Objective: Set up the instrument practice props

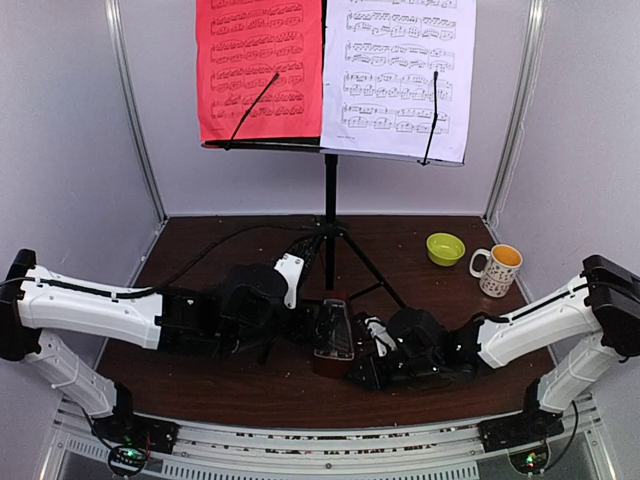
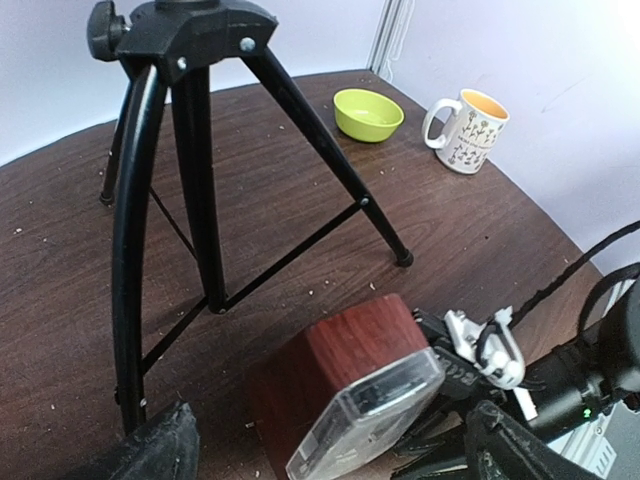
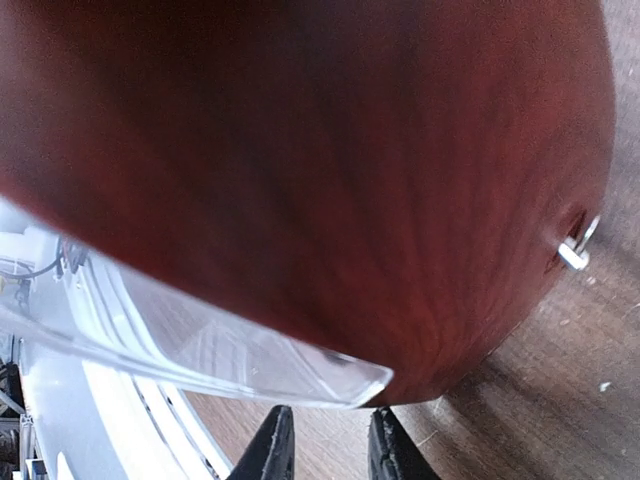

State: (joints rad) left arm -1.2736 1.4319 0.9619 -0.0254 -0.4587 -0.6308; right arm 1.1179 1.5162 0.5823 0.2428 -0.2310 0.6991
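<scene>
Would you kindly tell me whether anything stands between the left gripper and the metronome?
Nothing visible does. In the left wrist view the metronome sits directly ahead of the open left gripper. The music stand has its legs beyond the metronome, and the right gripper is at the metronome's other side.

— What did the dark wooden table [image 1: 450, 295] carry?
— The black music stand [image 1: 330, 200] stood on its three legs about mid-table.
— And around it?
— The red-brown metronome [image 1: 333, 335] sat just in front of the stand. The green bowl [image 1: 445, 248] and the spotted mug [image 1: 497, 270] stood to the stand's right, near each other.
</scene>
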